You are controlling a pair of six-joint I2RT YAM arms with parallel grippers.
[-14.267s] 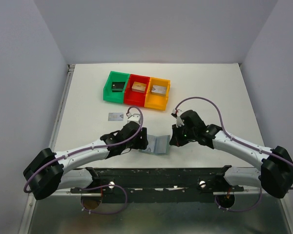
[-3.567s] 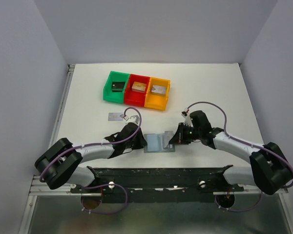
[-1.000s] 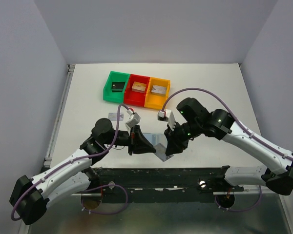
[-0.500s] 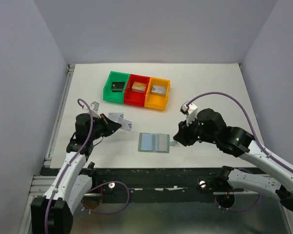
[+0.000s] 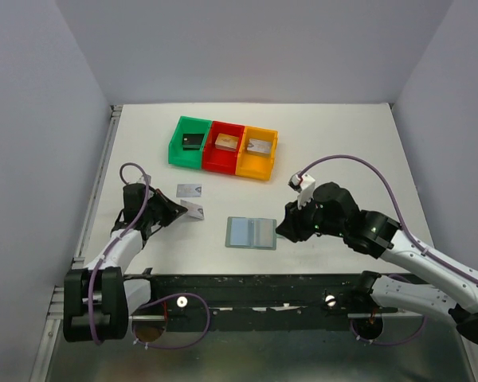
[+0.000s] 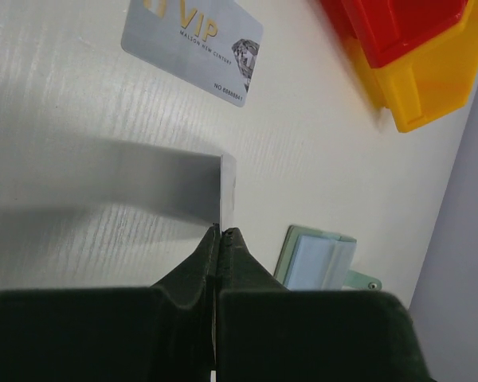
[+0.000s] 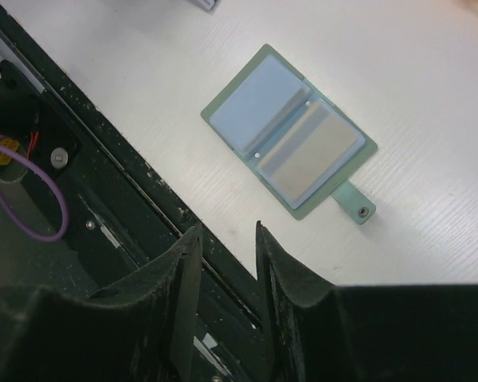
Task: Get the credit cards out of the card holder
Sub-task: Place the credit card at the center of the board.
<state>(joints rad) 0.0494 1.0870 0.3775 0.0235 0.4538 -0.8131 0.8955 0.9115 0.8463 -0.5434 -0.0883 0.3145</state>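
Pinching 1 silvery card [image 6: 228, 191] by a short edge, the left gripper [image 6: 220, 232] is clamped tight on it. The card is seen almost edge-on from the wrist, held at a tilt low over the table [image 5: 342, 143] and throwing a broad shadow; whether it touches the surface cannot be told. Just beyond it lies 1 VIP card [image 6: 193, 48], face up on the table and apart from the held one. Right gripper [image 7: 227, 232]: jaws parted with nothing between them, hovering at the near table edge just beside the card holder [image 7: 251, 103]. The card holder lies open and flat at front centre, between the 2 arms, with its side tab [image 7: 355, 207] toward the right arm. 1 pocket shows pale blue; the other shows what looks like a tan card [image 7: 311, 155] seated in it. Handling, as judged: the cards are light, thin, stiff and slick, best taken by an exposed short edge and drawn along the pocket. The holder is light and soft and likely to slide with the pull, so pin its bare flap. Beyond stand 3 bins [image 5: 225, 146] in a row: green, red, orange.
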